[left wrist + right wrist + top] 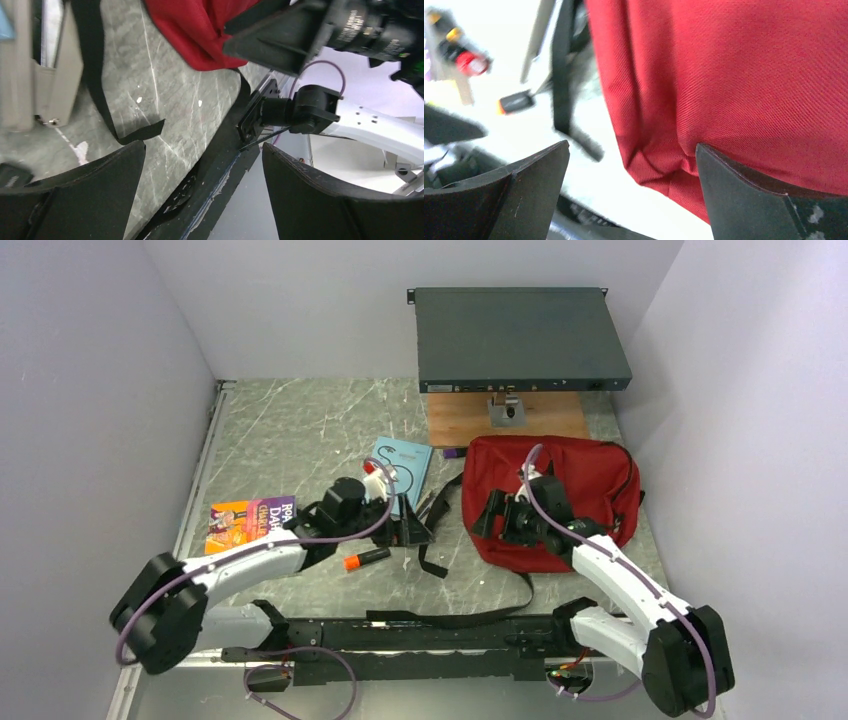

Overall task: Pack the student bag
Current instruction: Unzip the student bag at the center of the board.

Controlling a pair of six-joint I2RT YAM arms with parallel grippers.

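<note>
The dark red student bag [580, 485] lies at the right of the table, its black straps [440, 540] trailing left and toward the front. It also shows in the left wrist view [200, 30] and fills the right half of the right wrist view [734, 75]. My right gripper [492, 520] [631, 150] is open at the bag's near left corner, with that corner between the jaws. My left gripper [410, 532] [203, 150] is open and empty, just left of the straps. A light blue book [402, 462] lies behind it. A colourful book [250, 520] lies at the left.
An orange and black marker [365, 560] [516, 102] lies in front of the left gripper. A small purple thing [452, 452] lies next to the bag's far left corner. A dark grey device [520, 340] and a wooden board [505, 420] stand at the back. A black rail [400, 635] runs along the front edge.
</note>
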